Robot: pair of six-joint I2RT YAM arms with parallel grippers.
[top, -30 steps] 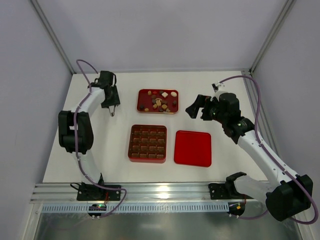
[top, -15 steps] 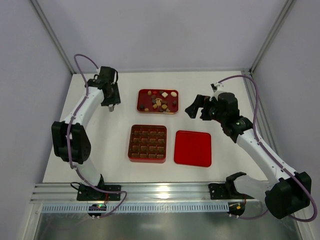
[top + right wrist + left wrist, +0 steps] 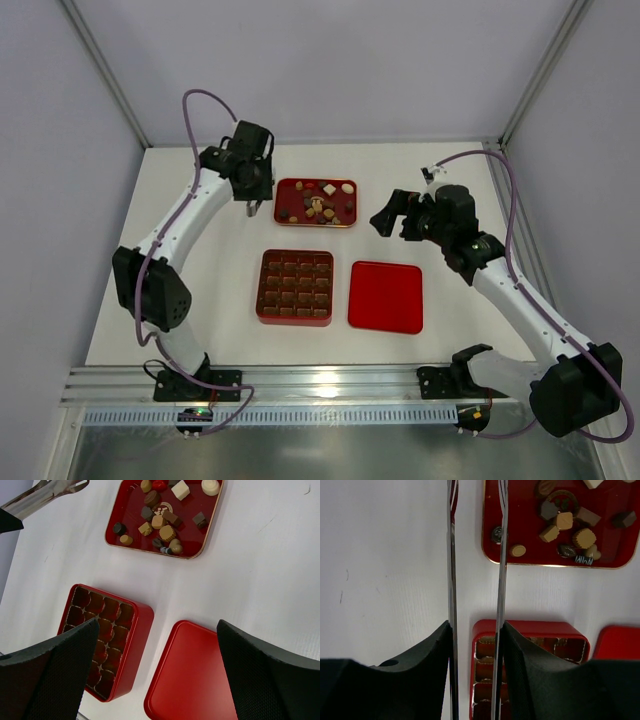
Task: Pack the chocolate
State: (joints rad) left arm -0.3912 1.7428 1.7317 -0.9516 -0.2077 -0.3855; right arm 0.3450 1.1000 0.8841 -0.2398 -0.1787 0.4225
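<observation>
Packing has not begun, I judge. The chocolate [image 3: 318, 203] lies loose in the shallow red tray [image 3: 284, 190] at the back of the desk [image 3: 200, 290]. The box [image 3: 294, 320] shows only bare compartments, its lid [image 3: 386, 296] flat beside it. The left pincer [image 3: 253, 208] hangs at the tray's left edge, thin metal fingers apart, gripping nothing. The right pincer [image 3: 388, 215] hovers right of the tray, spread wide, unladen. The left fingertips run off the wrist view's top, and much of the box is hidden at the bottom.
</observation>
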